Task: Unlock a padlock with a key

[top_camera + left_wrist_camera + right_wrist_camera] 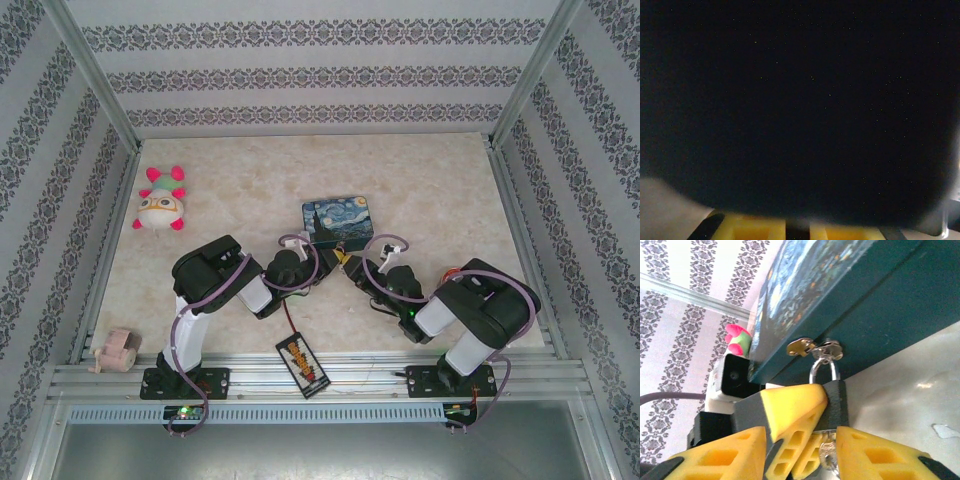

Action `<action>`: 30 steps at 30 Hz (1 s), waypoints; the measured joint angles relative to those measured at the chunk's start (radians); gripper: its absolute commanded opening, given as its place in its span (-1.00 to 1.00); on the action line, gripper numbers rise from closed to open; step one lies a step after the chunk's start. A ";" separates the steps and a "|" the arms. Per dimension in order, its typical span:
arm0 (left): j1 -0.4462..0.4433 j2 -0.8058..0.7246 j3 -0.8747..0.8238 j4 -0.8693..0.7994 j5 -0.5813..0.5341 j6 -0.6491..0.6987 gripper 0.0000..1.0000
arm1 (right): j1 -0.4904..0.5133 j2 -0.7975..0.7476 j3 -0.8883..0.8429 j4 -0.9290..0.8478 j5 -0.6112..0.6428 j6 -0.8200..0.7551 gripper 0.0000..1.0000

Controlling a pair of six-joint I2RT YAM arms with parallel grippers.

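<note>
Both robot arms are built from chunky black and white parts. The left arm [215, 280] has a thin purple-grey cable [180, 335] looping along it and a small white camera box [296, 241] at its tip. The right arm [470, 310] has a tiny green light [413, 317] glowing on it. Each arm grows out of a flat black base [180, 383]. The right gripper [805, 445] has fat yellow fingers [880, 457] with black edges.

Dark padlock [837, 402], silvery shackle [822, 371], key [826, 455] at base
</note>
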 measured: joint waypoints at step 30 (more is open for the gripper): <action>0.000 0.000 0.000 0.000 0.012 -0.001 -0.77 | 0.097 0.113 -0.008 0.025 0.111 0.097 -0.75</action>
